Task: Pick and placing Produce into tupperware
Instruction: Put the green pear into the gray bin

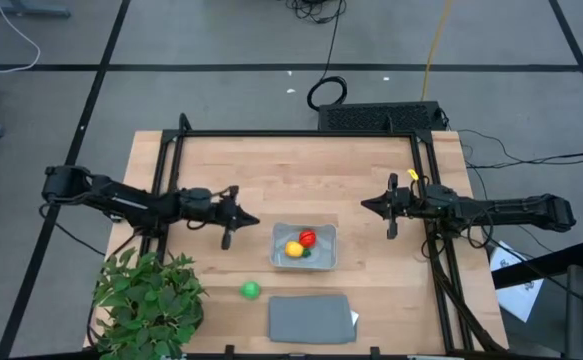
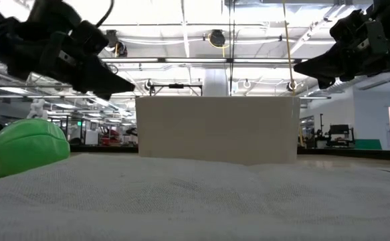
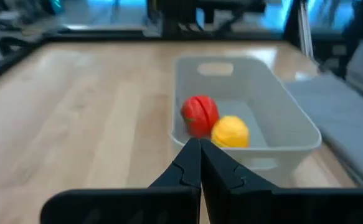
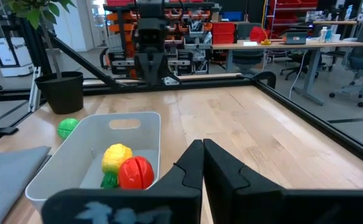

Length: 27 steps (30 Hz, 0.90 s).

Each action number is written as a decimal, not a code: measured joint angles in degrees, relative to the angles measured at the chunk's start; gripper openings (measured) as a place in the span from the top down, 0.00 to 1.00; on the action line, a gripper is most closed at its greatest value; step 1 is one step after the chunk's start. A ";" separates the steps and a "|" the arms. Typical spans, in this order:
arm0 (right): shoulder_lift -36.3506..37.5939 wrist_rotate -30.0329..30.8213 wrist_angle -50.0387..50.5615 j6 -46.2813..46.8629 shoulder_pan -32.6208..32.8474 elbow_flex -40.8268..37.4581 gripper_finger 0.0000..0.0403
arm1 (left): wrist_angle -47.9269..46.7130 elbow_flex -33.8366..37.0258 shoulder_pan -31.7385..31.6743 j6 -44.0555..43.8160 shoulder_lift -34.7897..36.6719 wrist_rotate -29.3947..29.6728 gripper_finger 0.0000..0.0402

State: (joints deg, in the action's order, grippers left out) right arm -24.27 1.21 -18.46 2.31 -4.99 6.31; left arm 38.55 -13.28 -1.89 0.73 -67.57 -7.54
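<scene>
High view: we see red piece (image 1: 308, 238) and yellow piece (image 1: 293, 248) in tupperware (image 1: 327, 257) | green piece (image 1: 250, 290) on tabletop (image 1: 301, 170) near front edge | left hand (image 1: 248, 222), right hand (image 1: 368, 205) both pressed together, empty.

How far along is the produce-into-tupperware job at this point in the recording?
Two of three pieces are done: the red piece and the yellow piece lie inside the tupperware. Nothing is in hand: the left gripper and the right gripper are both shut and empty, hanging on either side of the tray. Left to do: the green piece sits on the table, near the plant.
</scene>
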 joint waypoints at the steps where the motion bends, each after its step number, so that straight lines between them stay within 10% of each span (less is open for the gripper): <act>1: 0.00 0.00 0.10 0.01 0.00 0.00 1.00 | -3.03 -1.43 0.30 0.68 0.00 0.38 1.00; 13: -0.02 -0.02 1.20 1.36 0.02 0.00 1.00 | -8.04 -4.21 0.88 4.15 5.02 6.57 1.00; 27: -0.02 -0.02 1.20 1.36 0.02 -0.04 1.00 | -12.18 -4.21 6.16 -5.70 5.46 -1.48 0.96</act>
State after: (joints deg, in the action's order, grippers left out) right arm -24.29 1.19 -17.26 3.66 -4.97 6.26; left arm 26.37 -17.50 4.27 -4.97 -62.11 -9.02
